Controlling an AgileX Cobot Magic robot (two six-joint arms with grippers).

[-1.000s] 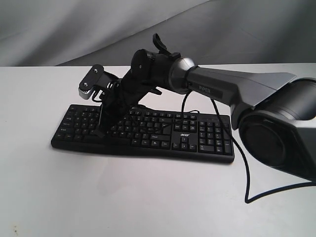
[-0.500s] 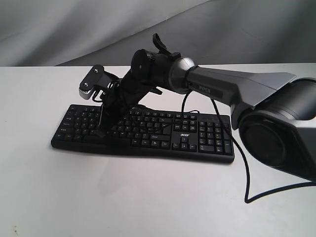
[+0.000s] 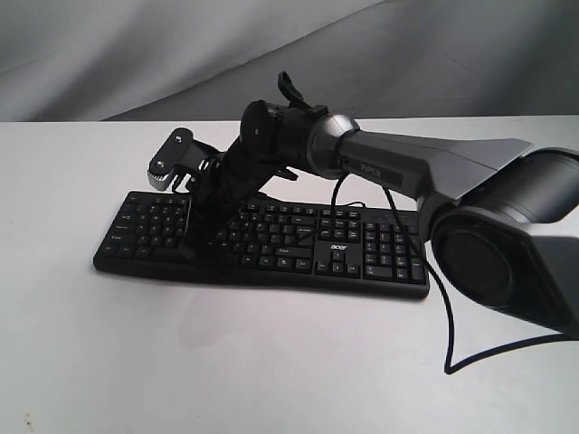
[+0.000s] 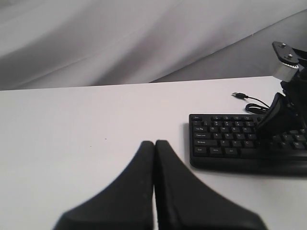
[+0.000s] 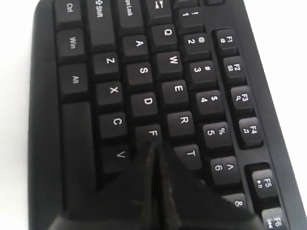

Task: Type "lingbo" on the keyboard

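The long black keyboard (image 3: 362,258) lies across the white table, acer logo near its right end. My right gripper (image 3: 202,240) reaches across to the keyboard's left half and points down at the keys, jaws shut and empty. In the right wrist view its joined tips (image 5: 154,146) sit at the edge of the F key (image 5: 152,132), between V and T, hiding the key beyond. My left gripper (image 4: 154,143) is shut with nothing in it, high over bare table beside the keyboard's (image 4: 225,139) Ctrl end. It does not show in the exterior view.
The thin black cable (image 3: 448,316) loops from the right arm past the keyboard's right end toward the table's front. A USB plug (image 4: 238,95) lies loose behind the keyboard. The right arm's big grey base joint (image 3: 507,244) fills the right side. A grey cloth backdrop hangs behind the table.
My right gripper and the arm have dipped a little. The keyboard has not moved.
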